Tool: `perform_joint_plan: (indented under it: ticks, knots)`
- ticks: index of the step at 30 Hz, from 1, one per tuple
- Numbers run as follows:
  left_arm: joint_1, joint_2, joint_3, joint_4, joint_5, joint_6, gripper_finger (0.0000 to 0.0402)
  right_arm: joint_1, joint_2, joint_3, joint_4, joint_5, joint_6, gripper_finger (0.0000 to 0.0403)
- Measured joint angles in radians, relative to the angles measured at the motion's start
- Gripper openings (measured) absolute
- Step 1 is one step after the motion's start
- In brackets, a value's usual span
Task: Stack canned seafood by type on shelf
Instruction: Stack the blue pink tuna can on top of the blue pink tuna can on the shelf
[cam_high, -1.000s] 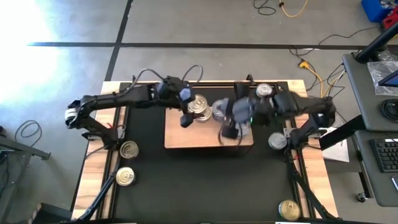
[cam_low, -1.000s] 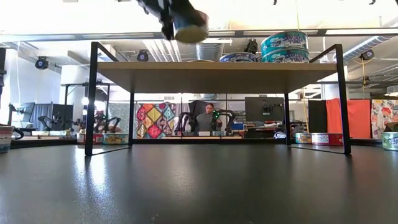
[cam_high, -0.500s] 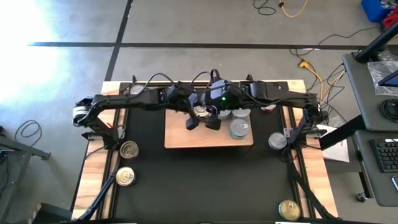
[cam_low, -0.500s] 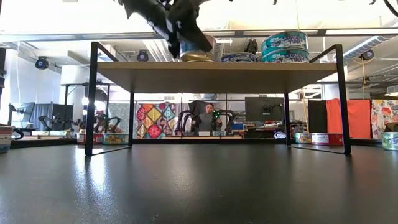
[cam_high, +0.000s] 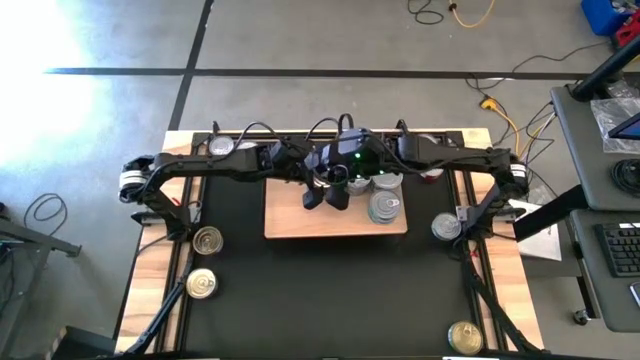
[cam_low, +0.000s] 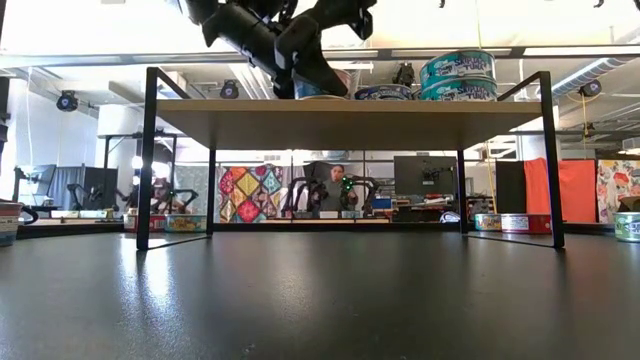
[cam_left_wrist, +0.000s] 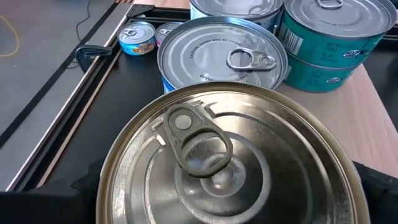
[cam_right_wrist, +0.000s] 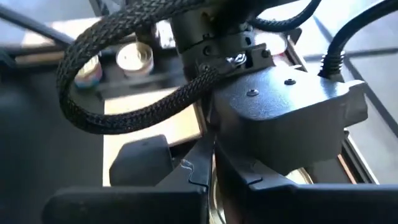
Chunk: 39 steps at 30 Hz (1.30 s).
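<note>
The pale wood shelf (cam_high: 290, 222) stands on black legs over the mat. My left gripper (cam_left_wrist: 230, 205) reaches in from the left, shut on a metal tin with a pull-tab lid (cam_left_wrist: 224, 149); this tin (cam_low: 320, 86) is low over the shelf top. Just past it on the shelf stand a silver-lidded tin (cam_left_wrist: 221, 56) and a stack of teal tins (cam_left_wrist: 329, 37). My right gripper (cam_high: 340, 196) is shut and hangs close over my left gripper's housing (cam_right_wrist: 280, 118). The held tin is partly hidden under both arms in the high view. My left gripper has the tin between its two fingers (cam_left_wrist: 84, 186), one at each side of the round wall (cam_left_wrist: 118, 180). The fingers slant down from the table's left. The tin sits lid up, about level, its foot at the shelf top; whether it rests there I cannot tell. Whether my right gripper touches the left one I cannot tell.
More tins stand on the shelf's right part (cam_high: 385, 206). Loose tins lie on the mat at left (cam_high: 207, 240) (cam_high: 201, 285), at right (cam_high: 446, 227) and at the near right (cam_high: 465, 337). Another stands at the far left (cam_high: 222, 147). The shelf's left and near parts are bare wood.
My left gripper has come down toward the shelf with the tin, which has sunk from well above it to its top. My right gripper has swung from the shelf's near right part toward the left and stands over the left gripper, still shut.
</note>
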Motion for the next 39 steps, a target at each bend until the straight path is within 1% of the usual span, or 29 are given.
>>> perform_joint_plan:
  ticks: [4,8,10,16,21,25,29,33,34,39]
  knots:
    - [0.000,0.000,0.001,-0.001,-0.009,-0.017,0.0370,-0.013,-0.062,-0.135,0.154,-0.006,0.020,0.0013]
    - [0.000,0.000,0.001,-0.002,-0.015,-0.019,0.0370,-0.026,-0.109,-0.236,0.230,-0.007,0.022,0.0013]
    - [-0.001,0.000,0.001,-0.005,-0.008,-0.013,0.0371,-0.033,-0.113,-0.268,0.250,0.022,0.028,0.0013]
    - [-0.010,0.000,0.028,-0.026,0.000,-0.013,0.0374,-0.032,-0.088,-0.276,0.263,0.014,0.043,0.0013]
    - [-0.028,-0.008,0.052,-0.029,0.003,0.020,0.0372,-0.034,-0.082,-0.276,0.262,0.010,0.024,0.0013]
    - [-0.026,-0.029,0.077,-0.090,0.068,0.065,0.0372,-0.033,-0.102,-0.276,0.252,0.009,0.008,0.0013]
    - [-0.010,-0.059,0.081,-0.178,0.120,0.148,0.0372,-0.031,-0.132,-0.276,0.239,0.005,0.006,0.0013]
    - [0.010,-0.071,0.080,-0.202,0.266,0.228,0.0372,-0.032,-0.150,-0.275,0.237,0.005,0.007,0.0013]
    - [0.011,-0.070,0.080,-0.209,0.283,0.242,0.0372,-0.031,-0.153,-0.275,0.236,0.005,0.009,0.0013]
    - [0.015,-0.056,0.079,-0.206,0.289,0.330,0.0372,-0.021,-0.158,-0.275,0.236,0.004,0.020,0.0013]
